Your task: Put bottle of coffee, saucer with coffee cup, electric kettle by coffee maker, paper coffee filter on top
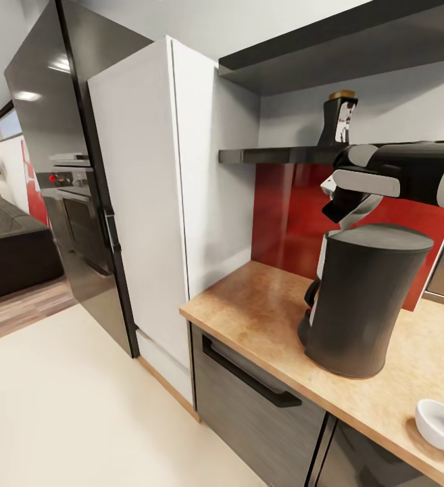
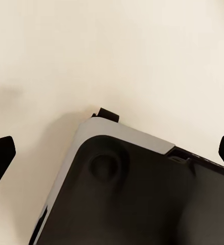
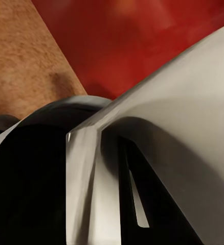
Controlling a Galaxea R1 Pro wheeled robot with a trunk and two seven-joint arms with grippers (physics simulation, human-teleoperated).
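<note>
Black fingertips of the left gripper [image 2: 112,153] are sitting wide apart at the two edges of the left wrist view, released, with nothing between them, hanging over pale cream floor [image 2: 112,51] and a corner of the robot's dark base [image 2: 142,199]. The right gripper [image 1: 336,203] is reaching down behind the coffee maker [image 1: 363,297]; I cannot tell how its jaws are standing. The bottle of coffee [image 1: 340,120] is standing upright on the shelf, above and behind the coffee maker. The coffee maker is resting on the kitchen countertop [image 1: 262,304] in front of the red backsplash [image 1: 282,216]. A small white round dish [image 1: 440,423] is lying near the countertop's front edge, apart from the coffee maker.
</note>
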